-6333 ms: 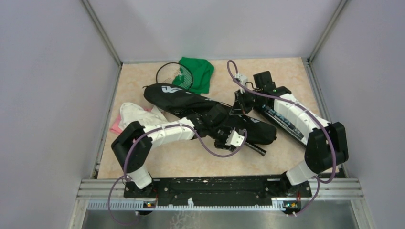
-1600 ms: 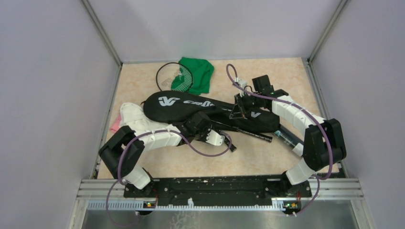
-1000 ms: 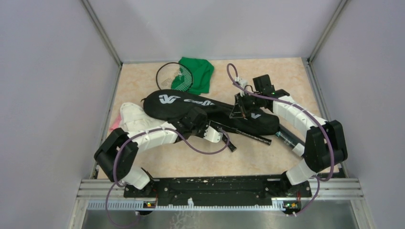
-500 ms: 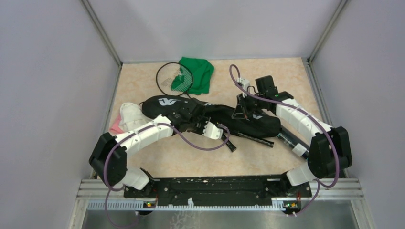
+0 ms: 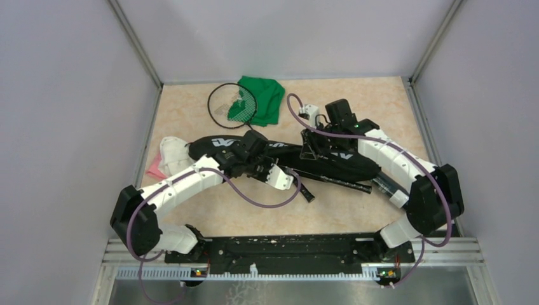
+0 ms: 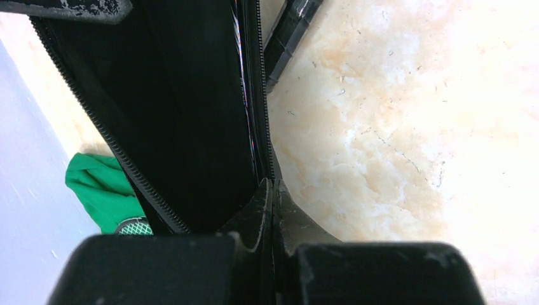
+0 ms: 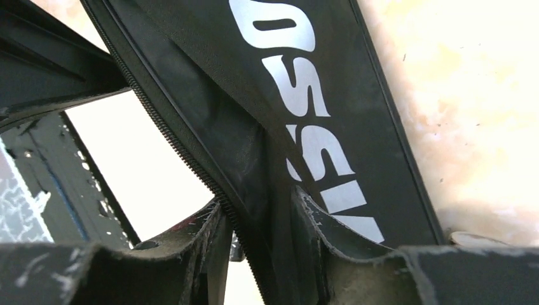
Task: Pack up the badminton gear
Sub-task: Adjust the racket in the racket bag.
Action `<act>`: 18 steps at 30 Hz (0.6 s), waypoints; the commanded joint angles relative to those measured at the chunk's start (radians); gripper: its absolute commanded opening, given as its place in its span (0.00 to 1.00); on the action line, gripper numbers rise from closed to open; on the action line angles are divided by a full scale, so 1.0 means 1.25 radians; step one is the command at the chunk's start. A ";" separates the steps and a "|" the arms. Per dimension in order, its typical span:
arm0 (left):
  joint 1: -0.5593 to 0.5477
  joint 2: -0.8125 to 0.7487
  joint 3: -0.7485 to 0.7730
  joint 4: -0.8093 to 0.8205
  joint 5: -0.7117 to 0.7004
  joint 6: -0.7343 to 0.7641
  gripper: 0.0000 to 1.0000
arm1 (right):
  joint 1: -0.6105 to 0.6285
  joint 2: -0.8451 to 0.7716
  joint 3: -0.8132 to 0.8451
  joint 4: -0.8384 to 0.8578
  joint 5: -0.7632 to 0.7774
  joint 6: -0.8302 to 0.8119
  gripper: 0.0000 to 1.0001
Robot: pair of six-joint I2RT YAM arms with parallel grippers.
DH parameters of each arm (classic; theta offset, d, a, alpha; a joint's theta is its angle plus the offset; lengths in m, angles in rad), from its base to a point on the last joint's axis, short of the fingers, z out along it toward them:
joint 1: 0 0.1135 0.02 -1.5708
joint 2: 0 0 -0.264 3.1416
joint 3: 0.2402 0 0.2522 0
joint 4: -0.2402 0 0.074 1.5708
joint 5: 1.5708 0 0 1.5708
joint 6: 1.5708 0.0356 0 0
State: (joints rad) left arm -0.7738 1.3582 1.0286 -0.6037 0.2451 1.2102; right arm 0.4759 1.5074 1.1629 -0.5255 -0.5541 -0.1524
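The bag (image 5: 337, 164) lies across the middle of the bench (image 5: 356, 213), running from nine to three o'clock. The left gripper (image 6: 272, 190) is clenched on its zipper edge. The right gripper (image 7: 259, 202) stands parted, with a fold of the bag between its fingers. A racket (image 5: 232, 105) rests at eleven o'clock, partly on the green cloth (image 5: 266, 95).

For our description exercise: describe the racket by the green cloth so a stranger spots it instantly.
On the table, at its far edge, lies a green cloth. The racket overlaps that cloth's left side. It is a thin stringed hoop, unlike the solid black racket bag mid-table.
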 commanded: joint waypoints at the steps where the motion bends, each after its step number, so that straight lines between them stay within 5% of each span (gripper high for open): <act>1: -0.003 -0.036 0.029 -0.015 0.049 0.042 0.00 | 0.034 0.006 0.065 0.005 0.068 -0.066 0.39; 18: -0.002 -0.058 0.039 -0.034 0.042 0.054 0.00 | 0.126 0.139 0.203 -0.026 0.125 -0.131 0.53</act>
State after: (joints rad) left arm -0.7738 1.3285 1.0328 -0.6521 0.2501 1.2564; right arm 0.6102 1.6447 1.3479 -0.5697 -0.4198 -0.2928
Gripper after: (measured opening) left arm 0.005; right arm 0.527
